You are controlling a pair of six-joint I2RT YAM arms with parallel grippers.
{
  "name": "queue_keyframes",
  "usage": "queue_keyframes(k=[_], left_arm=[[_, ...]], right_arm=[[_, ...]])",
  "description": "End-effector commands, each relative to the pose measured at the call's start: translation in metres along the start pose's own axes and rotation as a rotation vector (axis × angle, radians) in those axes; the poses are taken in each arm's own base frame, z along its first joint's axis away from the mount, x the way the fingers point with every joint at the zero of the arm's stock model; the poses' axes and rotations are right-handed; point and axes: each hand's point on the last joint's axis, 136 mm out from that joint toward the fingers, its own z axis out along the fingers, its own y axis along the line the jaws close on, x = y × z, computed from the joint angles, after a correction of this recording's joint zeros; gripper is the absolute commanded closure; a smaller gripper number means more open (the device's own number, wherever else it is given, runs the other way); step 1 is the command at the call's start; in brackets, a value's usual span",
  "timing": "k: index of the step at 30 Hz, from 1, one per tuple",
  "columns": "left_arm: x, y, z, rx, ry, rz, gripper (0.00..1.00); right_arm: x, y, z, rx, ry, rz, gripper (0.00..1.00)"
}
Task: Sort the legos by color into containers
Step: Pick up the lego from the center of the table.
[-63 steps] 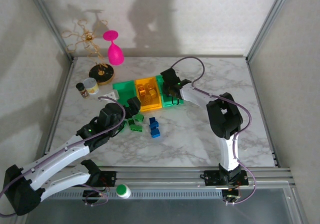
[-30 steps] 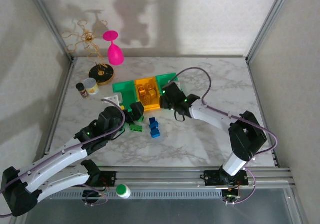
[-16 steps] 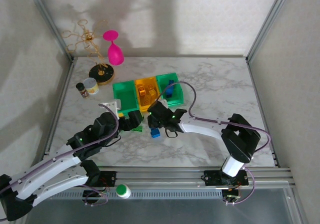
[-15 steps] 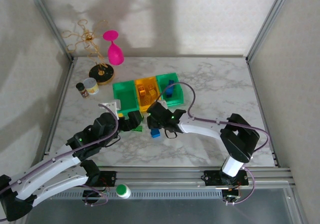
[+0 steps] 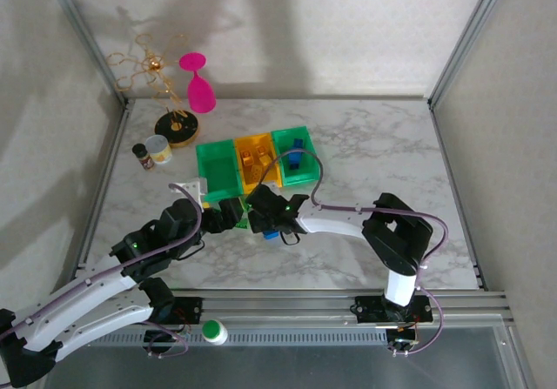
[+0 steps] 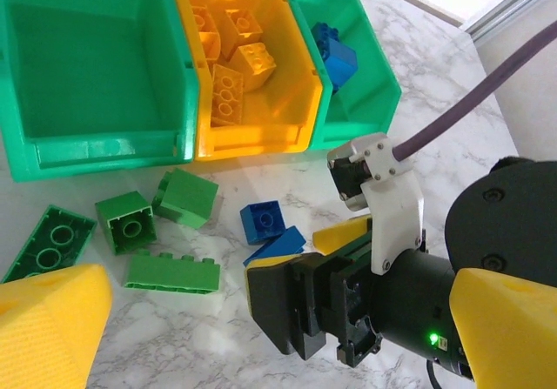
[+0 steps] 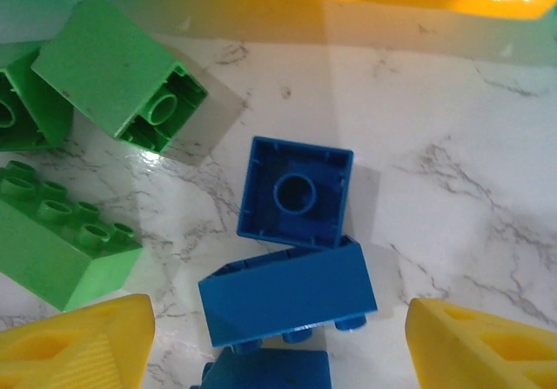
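Note:
Three containers stand in a row: a green bin (image 5: 218,164), a yellow-orange bin (image 5: 258,164) with yellow legos (image 6: 231,67), and a green bin (image 5: 296,163) with blue legos (image 6: 335,54). My right gripper (image 7: 280,312) is open, its yellow fingers (image 7: 78,345) either side of a blue brick (image 7: 287,293) lying on its side, not touching it. An upturned square blue brick (image 7: 296,193) lies just beyond. Several green legos (image 6: 171,273) lie to the left. My left gripper (image 5: 231,214) hangs open over them, holding nothing.
A pink glass (image 5: 199,84), a gold wire stand (image 5: 157,67) and a small lidded jar (image 5: 157,150) sit at the back left. Metal frame rails run along the table sides (image 5: 452,189). The two grippers are close together above the loose bricks.
My right arm came back from the right green bin to the loose blue bricks and its jaws widened. My left arm drew back slightly towards me.

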Motion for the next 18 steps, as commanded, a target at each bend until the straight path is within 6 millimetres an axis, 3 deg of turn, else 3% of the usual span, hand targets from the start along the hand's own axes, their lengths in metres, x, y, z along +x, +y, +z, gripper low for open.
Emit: queue_keyframes(k=[1,18], left_arm=[[0.002,-0.001,-0.005,0.004,0.017,0.006,0.00],[0.001,0.003,-0.005,-0.017,0.011,0.017,0.00]], right_arm=[[-0.006,0.003,0.007,0.001,0.005,-0.072,0.27],[-0.007,-0.008,0.016,0.036,0.046,-0.131,0.51]])
